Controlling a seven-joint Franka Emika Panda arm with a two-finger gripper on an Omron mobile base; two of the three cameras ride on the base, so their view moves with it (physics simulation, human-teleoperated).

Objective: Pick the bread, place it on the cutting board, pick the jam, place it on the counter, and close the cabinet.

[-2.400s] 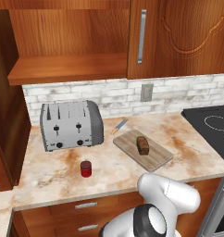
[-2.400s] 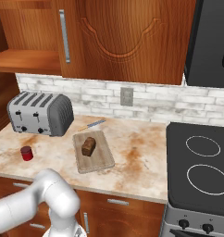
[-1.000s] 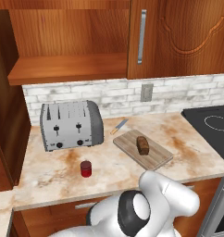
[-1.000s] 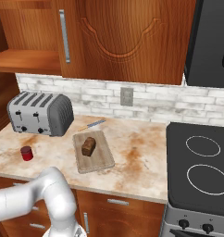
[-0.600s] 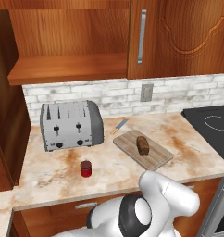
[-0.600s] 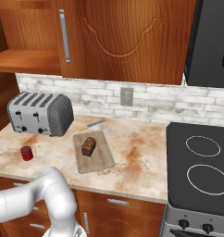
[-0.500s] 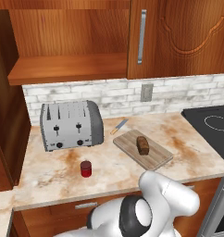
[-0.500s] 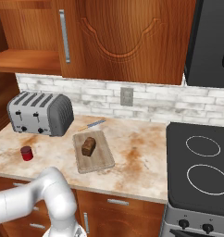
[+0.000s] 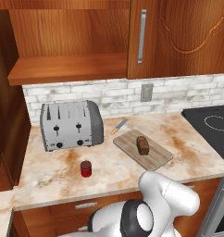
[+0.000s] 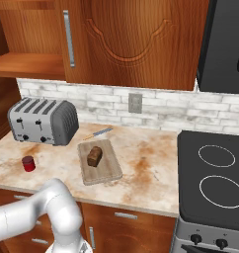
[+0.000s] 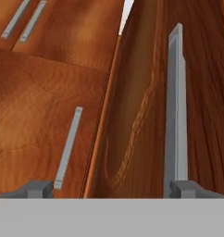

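Presently, line by line:
Fingers: the two tips (image 11: 111,189) stand wide apart at the bottom of the hand view, with nothing between them.
Ahead of the fingers: reddish-brown wood, a carved cabinet door (image 11: 146,102) seen edge-on, its long silver bar handle (image 11: 175,106) rising just above the right tip; a shorter silver handle (image 11: 68,146) lies above the left tip.
Bread (image 9: 142,145): lying on the cutting board (image 9: 155,157), near its middle.
Cutting board: flat on the worktop (image 9: 109,169), right of the toaster (image 9: 72,125).
Jam (image 9: 86,168): upright on the worktop, in front of the toaster and well apart from the board.
Knife (image 9: 119,126): on the worktop between toaster and board, near the brick wall.
Cabinet (image 9: 178,37): left compartment stands open, its shelf (image 9: 67,69) bare wood; right door shut.
Stove (image 10: 215,173): right of the worktop.
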